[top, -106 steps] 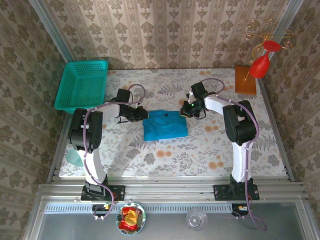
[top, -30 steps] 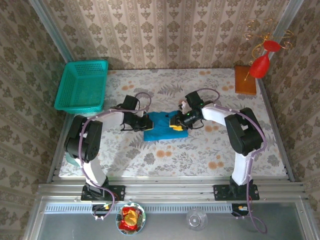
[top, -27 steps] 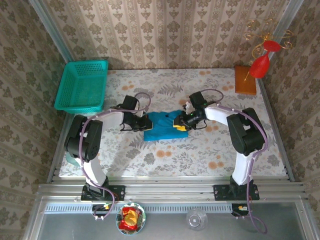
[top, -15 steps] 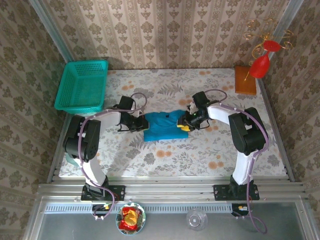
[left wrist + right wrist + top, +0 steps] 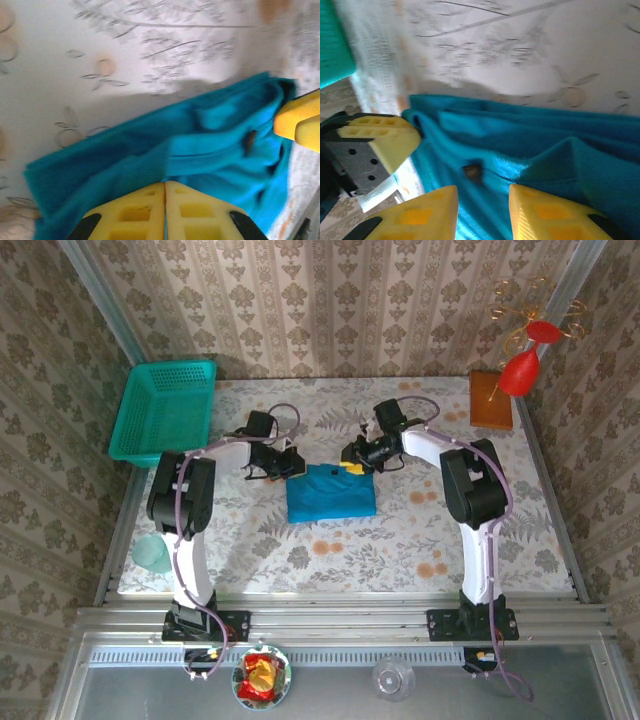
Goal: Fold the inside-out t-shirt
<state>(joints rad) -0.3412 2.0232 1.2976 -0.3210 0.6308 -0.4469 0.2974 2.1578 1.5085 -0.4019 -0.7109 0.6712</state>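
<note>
The t-shirt (image 5: 331, 495) is plain blue-teal with no print. The tablecloth (image 5: 400, 540) under it is white, with grey leaf sprays and orange flowers. The wallpaper (image 5: 330, 300) has beige and brown damask stripes. At upper left the mesh basket (image 5: 165, 410) is teal-green. At upper right are an orange block (image 5: 491, 400) and a red ornament (image 5: 522, 365) on gold wire. The left gripper (image 5: 165, 186) and right gripper (image 5: 482, 200) have yellow fingers. The arms (image 5: 478, 530) are white and black, with purple cables (image 5: 285, 412).
</note>
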